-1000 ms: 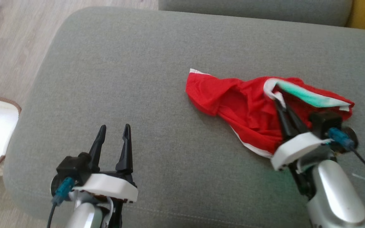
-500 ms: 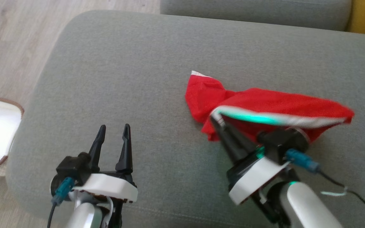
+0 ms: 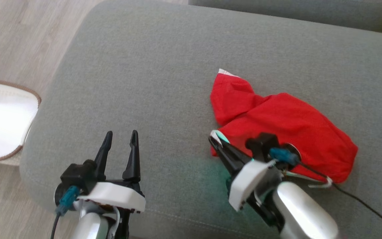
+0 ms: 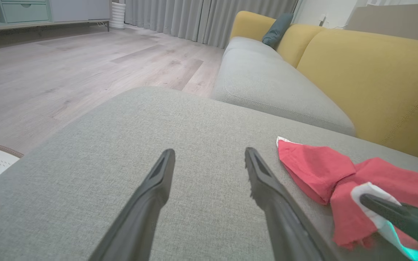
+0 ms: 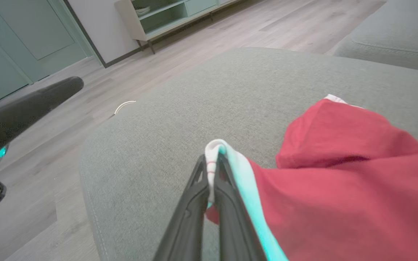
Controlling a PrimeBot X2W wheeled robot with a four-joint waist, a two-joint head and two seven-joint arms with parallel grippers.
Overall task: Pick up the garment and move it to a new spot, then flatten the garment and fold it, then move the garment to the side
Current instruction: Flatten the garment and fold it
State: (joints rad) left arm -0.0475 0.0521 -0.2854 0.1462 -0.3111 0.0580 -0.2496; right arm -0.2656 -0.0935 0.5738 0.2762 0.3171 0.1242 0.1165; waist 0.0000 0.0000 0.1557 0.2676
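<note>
A red garment (image 3: 277,122) with a white and green trim lies crumpled on the grey sofa seat (image 3: 151,83), right of centre. My right gripper (image 3: 215,141) is shut on its white trim at the garment's near left edge; in the right wrist view the fingertips (image 5: 212,165) pinch the trim and red cloth (image 5: 339,181) trails to the right. My left gripper (image 3: 120,136) stands open above the seat's front left, empty, well left of the garment (image 4: 318,170). In the left wrist view its fingers (image 4: 158,181) are spread apart over bare cushion.
A white basket with a brown rim (image 3: 2,122) stands on the wooden floor (image 3: 18,36) left of the seat. A second grey cushion (image 3: 293,13) lies behind. The yellow sofa back (image 4: 376,79) rises at the far right. The seat's left half is bare.
My right gripper has dragged the trim from the garment's far right towards the near left, folding the red cloth over itself. The head camera has shifted slightly. The left gripper stays put.
</note>
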